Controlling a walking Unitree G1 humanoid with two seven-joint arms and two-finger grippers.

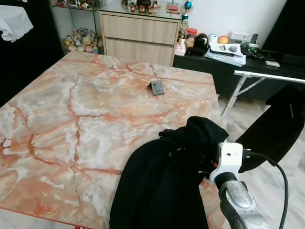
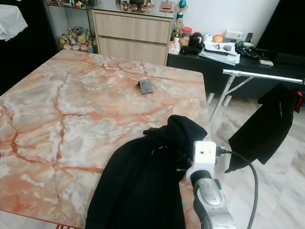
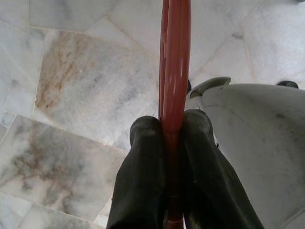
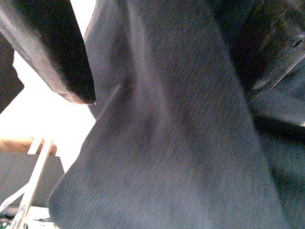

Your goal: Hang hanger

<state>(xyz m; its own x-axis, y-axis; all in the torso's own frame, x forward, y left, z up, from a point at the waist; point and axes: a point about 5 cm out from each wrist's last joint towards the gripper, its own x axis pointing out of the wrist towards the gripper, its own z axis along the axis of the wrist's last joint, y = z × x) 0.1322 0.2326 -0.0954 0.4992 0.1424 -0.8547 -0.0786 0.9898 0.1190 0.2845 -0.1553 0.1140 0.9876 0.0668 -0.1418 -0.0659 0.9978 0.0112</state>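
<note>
Two grippers: I see both, one in each wrist view.
Left gripper [image 3: 167,143]: its two black fingers [image 3: 143,186] are pressed together on a red hanger [image 3: 175,71] — the red bar runs straight out between them, over a pale marble floor [image 3: 86,81].
Right gripper [image 4: 167,62]: fingers spread apart, with dark cloth lying between them; I cannot tell whether either finger presses the cloth.
Right arm [image 1: 236,193]: silver, with a white wrist block, reaching in at the table's near right corner, up against the garment.
Black garment [image 1: 162,181]: bunched in a heap on the table's near right corner, its lower part hanging over the near edge.
Table [image 1: 71,119]: pink and white marble top.
Small dark object [image 1: 156,88]: lies alone toward the far edge, well apart from the garment — too small for me to say what it is.
Rack [image 1: 267,76]: a white metal bar beyond the table's right edge, with a second black garment [image 1: 281,124] hanging from it.
</note>
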